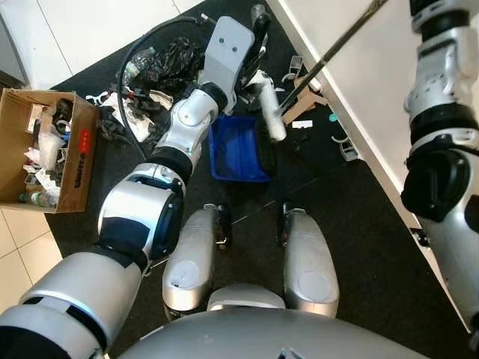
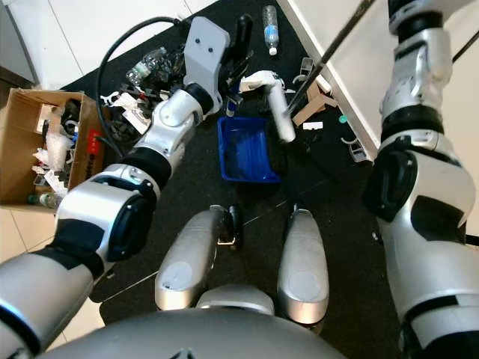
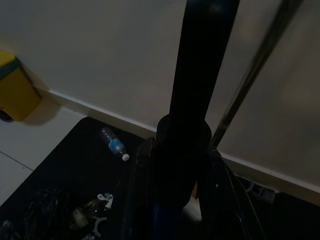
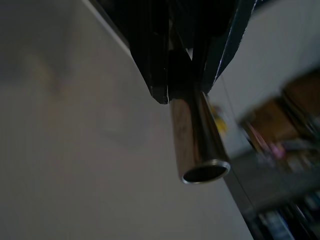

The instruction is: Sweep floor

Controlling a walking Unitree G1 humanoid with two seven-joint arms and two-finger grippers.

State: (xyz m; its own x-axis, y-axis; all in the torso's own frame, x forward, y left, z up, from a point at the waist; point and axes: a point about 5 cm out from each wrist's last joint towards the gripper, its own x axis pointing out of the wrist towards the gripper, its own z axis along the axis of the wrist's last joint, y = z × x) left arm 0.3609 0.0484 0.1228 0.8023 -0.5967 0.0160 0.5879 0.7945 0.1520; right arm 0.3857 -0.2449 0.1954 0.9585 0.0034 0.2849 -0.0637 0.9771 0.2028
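- The right gripper (image 4: pixel 185 55) has its two black fingers (image 4: pixel 150 50) closed narrow around the metal tube end of the broom handle (image 4: pixel 197 145); the open round end of the tube sticks out past the fingertips.
- From the head views the broom handle (image 1: pixel 337 45) goes as one long dark line from the upper right, along the white wall (image 1: pixel 359 90), down to the litter on the dark mat (image 1: pixel 352 247).
- The left gripper (image 1: pixel 258 41) is held out over the mat, above the blue dustpan (image 1: pixel 236 153). In the left wrist view a thick black upright handle (image 3: pixel 195 100) stands between the fingers (image 3: pixel 137 200), which sit close on both its sides, so the grip looks closed on it.
- One blue dustpan lies on the mat in front of the robot's two feet, and the white head of the broom is just at its far right corner.
- One cardboard box (image 1: pixel 75 161) full of rubbish stands at the left, partly on the tile floor (image 1: pixel 82 30).
- One plastic bottle (image 2: pixel 269 28) lies on the mat near the wall; the right eye view shows it clear, while in the left eye view the gripper is in front of it.
- A heap of black and mixed litter (image 1: pixel 161 67) lies between the box and the dustpan, and small scraps (image 1: pixel 340 142) lie by the skirting.
- One yellow thing (image 3: pixel 15 90) by the wall appears in the left wrist view.
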